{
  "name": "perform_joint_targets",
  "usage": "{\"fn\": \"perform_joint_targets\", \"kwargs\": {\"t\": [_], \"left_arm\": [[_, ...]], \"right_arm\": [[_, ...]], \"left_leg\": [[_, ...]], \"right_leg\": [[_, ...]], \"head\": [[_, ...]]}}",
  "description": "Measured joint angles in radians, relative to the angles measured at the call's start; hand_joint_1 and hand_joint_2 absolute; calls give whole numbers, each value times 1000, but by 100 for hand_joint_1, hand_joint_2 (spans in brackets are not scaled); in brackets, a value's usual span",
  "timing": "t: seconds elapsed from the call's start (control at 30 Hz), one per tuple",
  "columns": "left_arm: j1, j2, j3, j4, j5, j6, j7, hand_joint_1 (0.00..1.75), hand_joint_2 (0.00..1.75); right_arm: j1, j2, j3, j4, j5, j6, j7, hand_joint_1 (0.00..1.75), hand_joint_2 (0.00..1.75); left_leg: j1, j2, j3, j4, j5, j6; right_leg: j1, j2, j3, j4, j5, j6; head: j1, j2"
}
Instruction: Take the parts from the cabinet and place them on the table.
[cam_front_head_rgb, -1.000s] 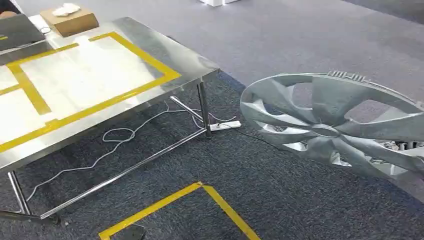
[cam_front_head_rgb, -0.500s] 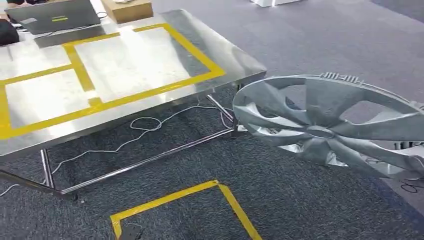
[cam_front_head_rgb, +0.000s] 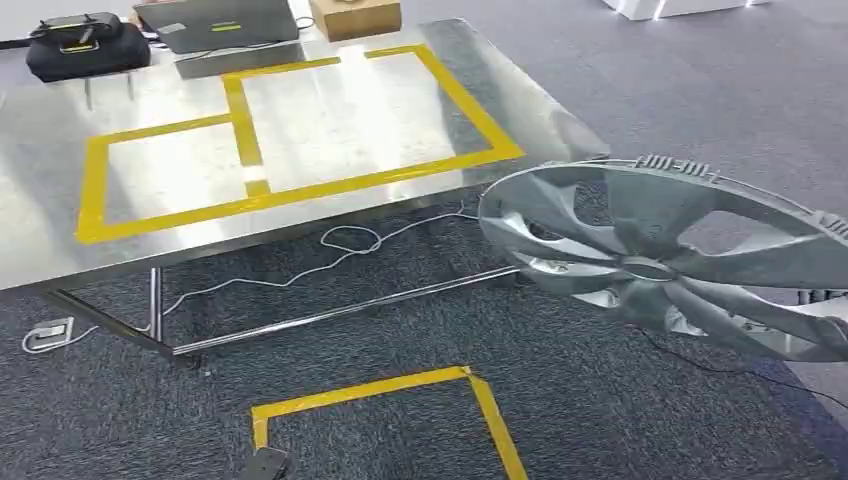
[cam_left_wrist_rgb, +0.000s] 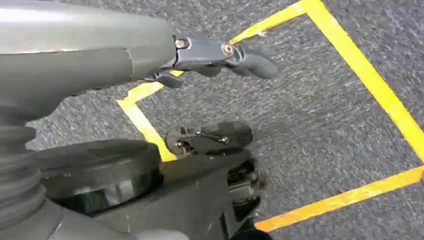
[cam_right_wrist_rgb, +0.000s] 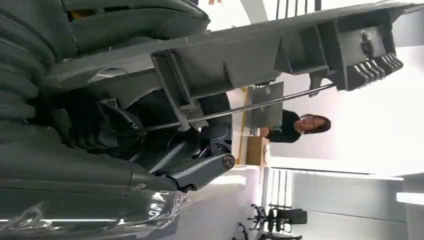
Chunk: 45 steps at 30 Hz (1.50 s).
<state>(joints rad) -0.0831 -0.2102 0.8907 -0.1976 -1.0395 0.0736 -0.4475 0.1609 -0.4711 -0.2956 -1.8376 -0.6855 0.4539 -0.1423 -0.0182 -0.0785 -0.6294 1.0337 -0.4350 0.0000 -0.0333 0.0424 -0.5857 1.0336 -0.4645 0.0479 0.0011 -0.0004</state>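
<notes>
1 silver wheel cover (cam_front_head_rgb: 665, 255) hangs in the air just past the steel table's (cam_front_head_rgb: 40, 240) near corner, above the grey carpet (cam_front_head_rgb: 600, 400). Your right hand (cam_right_wrist_rgb: 165, 150) grips it from below. Your left hand (cam_left_wrist_rgb: 220, 55) holds nothing, fingers apart, over the yellow floor tape (cam_left_wrist_rgb: 370, 85).

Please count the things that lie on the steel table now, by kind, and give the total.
Black bag: 1
Grey laptop: 1
Cardboard box: 1
Total: 3, all along the far edge of the table. The wheel cover is not on it yet.
</notes>
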Motion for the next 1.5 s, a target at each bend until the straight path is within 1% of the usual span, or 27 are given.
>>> {"fn": "perform_joint_targets", "kwargs": {"t": [0.03, 0.07, 0.1, 0.13, 0.23, 0.27, 0.3, 0.33, 0.37, 0.4, 0.63, 0.9, 0.93, 0.97, 1.0, 1.07, 1.1, 1.13, 1.17, 1.23, 1.27, 1.3, 1.33, 1.4, 1.43, 1.47, 1.5], "left_arm": [[-2, 1, 0, 0, 0, 0, 0, 0, 175], [-3, 2, 0, 0, 0, 1, -1, 0, 175], [-3, 2, 0, 0, 0, 1, -3, 0, 175], [-1, 2, 0, 0, 0, 1, -3, 0, 175], [-2, 2, 0, 0, 0, 1, -3, 0, 175], [-3, 2, 0, 0, 0, 1, -3, 0, 175], [-3, 1, 0, 0, 0, 1, -3, 0, 175], [-3, 0, 0, 0, 0, 1, -3, 0, 175], [-3, 0, 0, 0, 0, 1, -3, 0, 175], [-3, 0, 0, 0, 0, 1, -3, 0, 175], [-3, 0, 0, 0, 0, 0, -3, 0, 175], [-3, 2, 0, 0, 0, 0, -3, 0, 175], [-3, 1, 0, 0, 0, 0, -3, 0, 175], [-2, 1, 0, 0, 0, 0, -3, 0, 175], [-3, 1, 0, 0, 0, -1, -3, 0, 175], [-3, 0, 0, 0, 0, -2, -3, 0, 175], [-1, 0, 0, 0, 0, -2, -3, 0, 175], [0, 0, 0, 0, 0, -3, -3, 0, 175], [0, 0, 0, 0, 0, -3, -3, 0, 175], [0, -2, 0, 0, 0, -3, -3, 0, 175], [-1, -2, 0, 0, 0, -3, -3, 0, 175], [-3, 2, 0, 0, 0, -3, -3, 0, 175], [-3, 2, 0, 0, 0, -3, -3, 0, 175], [2, 2, 0, 0, 0, -3, -3, 0, 175], [3, 3, 0, 0, 0, -2, -3, 0, 175], [4, 3, 0, 0, 0, -2, -3, 0, 175], [1, 2, 0, 0, 0, -2, -3, 0, 175]], "right_arm": [[1, 2, -1, 0, 7, -8, -7, 175, 175], [-1, 3, -2, 0, 13, -14, -11, 175, 175], [-4, 5, -2, 0, 17, -19, -13, 175, 175], [-3, 6, -1, 0, 21, -22, -15, 175, 175], [-3, 8, -1, 0, 32, -29, -19, 175, 175], [-3, 8, -1, -1, 36, -32, -20, 175, 175], [-3, 8, -1, -1, 38, -34, -21, 175, 175], [-3, 8, -2, -1, 40, -35, -21, 175, 175], [-3, 8, -2, -2, 40, -35, -21, 175, 175], [-3, 8, -2, -3, 40, -35, -21, 175, 175], [-2, 10, -2, -3, 44, -34, -21, 175, 175], [2, 10, -2, -9, 48, -24, -21, 175, 175], [2, 9, -3, -13, 48, -24, -21, 175, 175], [5, 9, -5, -14, 48, -24, -21, 175, 175], [2, 9, -7, -14, 48, -24, -22, 175, 175], [0, 9, -8, -14, 48, -23, -24, 175, 175], [1, 9, -8, -14, 48, -23, -23, 175, 175], [3, 9, -8, -14, 50, -23, -21, 175, 175], [4, 9, -8, -14, 51, -23, -21, 175, 175], [4, 9, -8, -14, 50, -22, -21, 175, 175], [3, 9, -8, -14, 50, -21, -21, 175, 175], [4, 11, -5, -13, 51, -20, -20, 175, 175], [4, 10, -6, -16, 51, -18, -21, 175, 175], [6, 10, -4, -16, 52, -18, -18, 175, 175], [5, 10, -4, -16, 53, -18, -18, 175, 175], [3, 10, -3, -17, 53, -18, -18, 175, 175], [8, 10, -3, -19, 52, -18, -19, 175, 175]], "left_leg": [[4, 9, 8, -3, 24, 36], [2, 9, 13, -20, 22, 83], [1, 9, 11, -21, 23, 116], [0, 8, 8, -20, 32, 122], [1, 9, 9, -24, 30, 110], [4, 9, 9, -26, 29, 90], [8, 9, 12, -32, 30, 51], [14, 9, 14, -38, 28, -1], [17, 9, 14, -40, 28, -27], [17, 9, 14, -40, 29, -14], [13, 9, 13, -40, 30, -8], [-1, 11, 12, -35, 21, 27], [6, 11, 25, -56, 30, 33], [11, 10, 34, -67, 35, 35], [13, 10, 38, -69, 36, 40], [15, 7, 40, -69, 33, 42], [15, 4, 39, -68, 32, 42], [16, -2, 40, -68, 31, 40], [18, -9, 42, -67, 29, 36], [25, -28, 44, -57, 22, 24], [27, -36, 42, -45, 16, 14], [22, -47, 33, -39, 12, 5], [20, -51, 29, -32, 15, 3], [21, -64, 23, -39, 22, -1], [23, -68, 22, -36, 18, -5], [17, -12, 20, -25, 9, -11], [14, 37, -3, 20, -21, -15]], "right_leg": [[2, 2, 1, 2, -5, 6], [5, -4, -2, 3, -4, 5], [6, -7, -4, 3, 1, 5], [6, -9, -4, 3, 1, 5], [8, -9, -5, 3, 1, 3], [11, -9, -5, 3, 1, 2], [12, -9, -6, 3, 0, 1], [13, -9, -7, 4, 0, 0], [14, -9, -7, 4, 0, -1], [14, -10, -6, 3, 0, -1], [11, -10, -2, -6, 5, 4], [-3, -9, 7, -24, 8, 29], [2, -11, 11, -27, 6, 32], [1, -20, 2, -11, -5, 31], [3, -26, -16, 36, -36, 31], [2, -34, -96, 200, -112, 39], [2, -34, -128, 259, -130, 43], [1, -34, -137, 271, -124, 45], [0, -34, -123, 239, -96, 47], [-7, -22, -33, 63, -4, 56], [-16, 13, 8, -15, 4, 66], [-9, 34, 18, -9, -10, 62], [-9, 13, 14, -7, -6, 39], [-6, -2, 10, 1, -6, 24], [-12, -14, 9, 2, -7, 15], [-8, -23, 12, 1, -7, 8], [-6, -34, 13, 1, -8, 1]], "head": [[-7, 0], [-4, 0], [-6, 0], [-6, 0], [-6, 0], [-6, 0], [-6, 0], [-5, 0], [-5, 0], [-5, 0], [-5, 0], [-6, 0], [-6, 0], [-3, 0], [1, 0], [5, 0], [6, 0], [6, 0], [5, 0], [5, 0], [6, 0], [13, 0], [12, 0], [5, 0], [7, 0], [5, 0], [-6, 0]]}}
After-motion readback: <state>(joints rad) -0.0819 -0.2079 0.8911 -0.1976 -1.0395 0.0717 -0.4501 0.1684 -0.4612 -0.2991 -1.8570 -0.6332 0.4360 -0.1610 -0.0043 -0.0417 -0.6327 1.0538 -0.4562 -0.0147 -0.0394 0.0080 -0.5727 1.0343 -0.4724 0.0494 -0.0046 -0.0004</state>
